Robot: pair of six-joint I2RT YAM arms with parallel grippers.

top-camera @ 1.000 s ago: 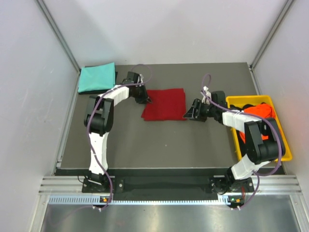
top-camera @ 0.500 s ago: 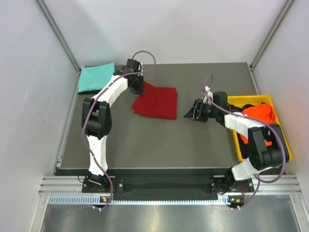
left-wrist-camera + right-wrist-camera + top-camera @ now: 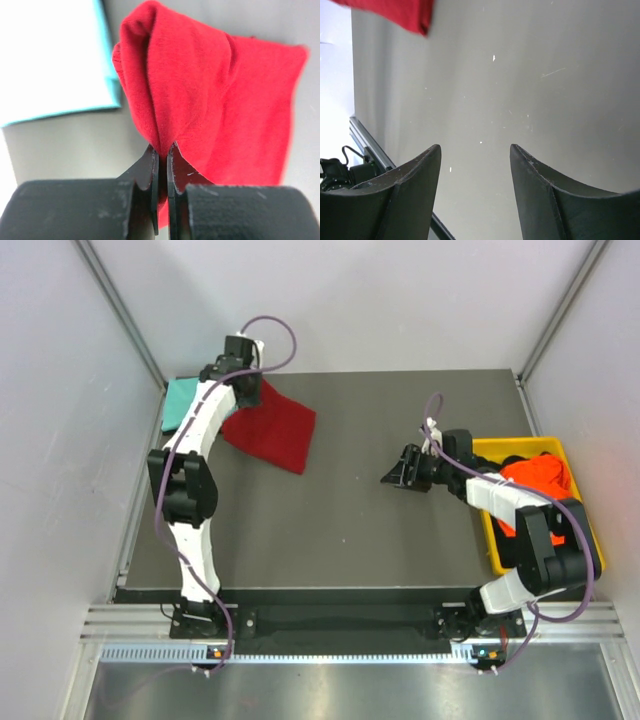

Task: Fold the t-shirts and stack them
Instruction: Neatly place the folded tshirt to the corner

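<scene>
The left claw (image 3: 162, 150) is pinched tight on the dark red t-shirt (image 3: 210, 95), which spreads beyond its tips. The right claw (image 3: 475, 149) gapes wide, empty.

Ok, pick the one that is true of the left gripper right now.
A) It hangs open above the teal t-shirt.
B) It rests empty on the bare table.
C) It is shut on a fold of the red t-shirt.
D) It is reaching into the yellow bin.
C: in the left wrist view the left gripper has its jaws closed on a bunched fold of the red t-shirt, beside the teal t-shirt.
</scene>
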